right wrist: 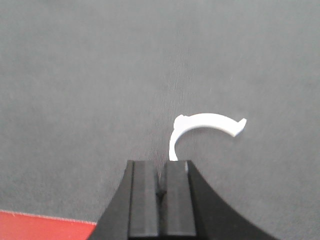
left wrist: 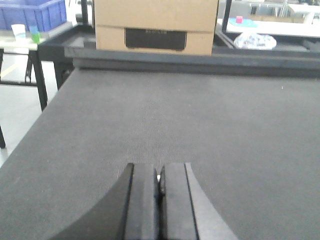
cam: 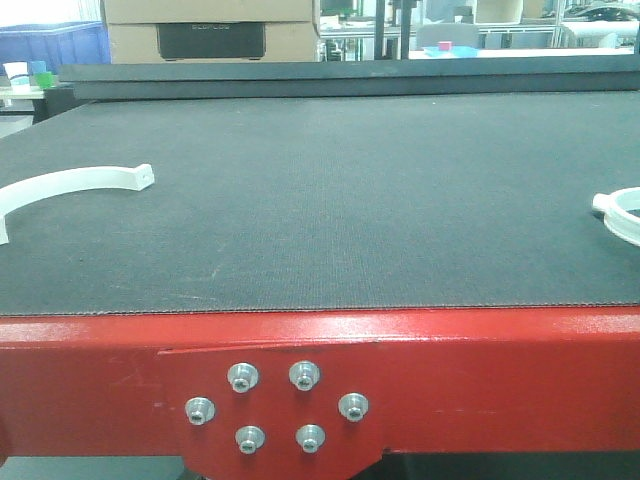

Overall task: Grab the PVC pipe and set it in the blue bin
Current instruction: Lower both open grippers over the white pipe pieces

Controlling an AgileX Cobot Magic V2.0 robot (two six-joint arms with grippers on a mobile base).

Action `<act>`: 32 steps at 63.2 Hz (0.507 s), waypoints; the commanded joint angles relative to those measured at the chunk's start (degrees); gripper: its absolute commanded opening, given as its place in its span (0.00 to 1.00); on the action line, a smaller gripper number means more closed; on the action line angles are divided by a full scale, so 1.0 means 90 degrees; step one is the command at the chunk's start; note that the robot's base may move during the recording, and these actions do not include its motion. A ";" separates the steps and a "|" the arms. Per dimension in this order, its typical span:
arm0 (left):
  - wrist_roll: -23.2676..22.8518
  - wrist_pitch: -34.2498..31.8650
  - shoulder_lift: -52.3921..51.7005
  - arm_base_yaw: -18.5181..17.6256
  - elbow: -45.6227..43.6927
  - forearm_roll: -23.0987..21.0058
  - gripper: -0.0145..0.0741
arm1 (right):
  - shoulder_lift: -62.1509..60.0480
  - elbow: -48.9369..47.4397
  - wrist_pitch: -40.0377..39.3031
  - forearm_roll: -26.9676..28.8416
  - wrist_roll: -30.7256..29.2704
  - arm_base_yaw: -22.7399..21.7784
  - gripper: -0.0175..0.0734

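**Supervisor:** Where is the pipe sitting?

**Operator:** My front camera shows two curved white pieces on the dark table. The left PVC piece is an open arc lying flat by the table's left edge, partly cut off by the frame. The right PVC piece lies at the far right, also cut off. Both are a little back from the red front rail.

**Supervisor:** And your tools?

**Operator:** The right tool has its fingers pressed together with nothing between them. It hangs over the table, and a white arc lies flat beyond its tip. The arc's near end looks right beside the fingertips, but they are well above it and do not touch. I also cannot say for sure which of the two pieces this one is. A bit of red rail shows in that view's bottom left corner.

The left tool is closed as well and holds nothing. It points across the table toward a cardboard box standing behind the raised back edge.

**Supervisor:** The bin?

**Operator:** The blue bin is off the table, beyond its far left corner, with a white cup and a green cup in front of it. It is well apart from both pieces.
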 commanded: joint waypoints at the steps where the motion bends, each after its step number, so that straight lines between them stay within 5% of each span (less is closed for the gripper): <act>1: -0.0023 -0.0173 0.0001 0.0031 -0.0070 -0.0007 0.04 | 0.0133 -0.0060 -0.0149 0.0131 -0.0001 -0.0028 0.01; 32: -0.0013 -0.0189 0.0344 0.0031 -0.0119 0.0293 0.04 | 0.0364 -0.0060 -0.0769 0.0063 -0.0163 -0.0028 0.01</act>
